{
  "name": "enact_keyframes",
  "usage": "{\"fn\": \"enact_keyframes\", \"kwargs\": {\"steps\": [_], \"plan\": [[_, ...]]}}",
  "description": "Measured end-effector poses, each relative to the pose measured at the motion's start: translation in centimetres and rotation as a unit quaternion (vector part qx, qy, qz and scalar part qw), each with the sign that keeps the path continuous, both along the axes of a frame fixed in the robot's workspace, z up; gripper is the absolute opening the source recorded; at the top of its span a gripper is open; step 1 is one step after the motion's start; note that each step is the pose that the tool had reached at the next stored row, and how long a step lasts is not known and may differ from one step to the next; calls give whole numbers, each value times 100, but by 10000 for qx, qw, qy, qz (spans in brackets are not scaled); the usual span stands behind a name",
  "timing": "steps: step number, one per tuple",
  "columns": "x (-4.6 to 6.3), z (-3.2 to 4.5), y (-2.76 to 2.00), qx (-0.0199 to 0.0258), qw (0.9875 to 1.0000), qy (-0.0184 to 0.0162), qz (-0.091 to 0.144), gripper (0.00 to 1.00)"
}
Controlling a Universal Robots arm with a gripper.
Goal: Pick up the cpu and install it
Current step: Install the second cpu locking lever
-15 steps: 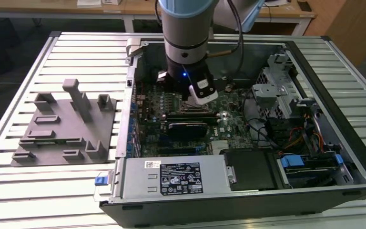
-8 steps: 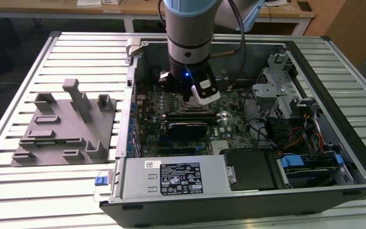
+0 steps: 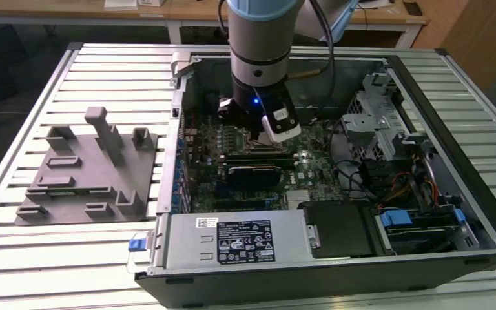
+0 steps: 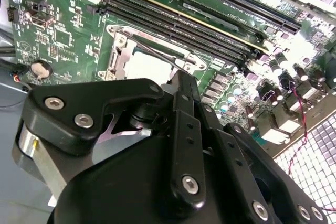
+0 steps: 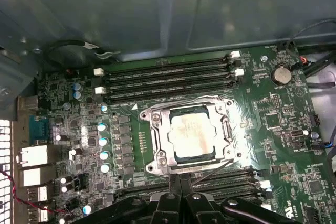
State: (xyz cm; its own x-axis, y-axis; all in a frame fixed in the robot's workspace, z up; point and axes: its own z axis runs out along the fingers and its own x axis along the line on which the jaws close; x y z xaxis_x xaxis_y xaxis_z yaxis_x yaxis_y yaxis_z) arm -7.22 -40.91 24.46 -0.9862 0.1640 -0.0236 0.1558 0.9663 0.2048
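Cpu (image 5: 191,136) seated in mobo socket (image 5: 157,145); pincer (image 5: 179,186) just above socket edge, shut and empty; grey tray (image 3: 84,174) beside case.

the arm (image 3: 261,58) reaches down into the open computer case (image 3: 420,84), its gripper (image 3: 261,132) low over the green motherboard (image 3: 317,168). on the exterior view's left, a grey tray (image 3: 88,171) with upright posts sits on the slatted table (image 3: 24,258).
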Motion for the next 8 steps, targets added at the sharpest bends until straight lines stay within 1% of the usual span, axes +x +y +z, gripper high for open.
{"fn": "enact_keyframes", "kwargs": {"steps": [6, 8], "plan": [[6, -27, -38, -1, 10000, 3, -55, 11], [5, -28, -38, -3, 10000, 4, -58, 11]]}}
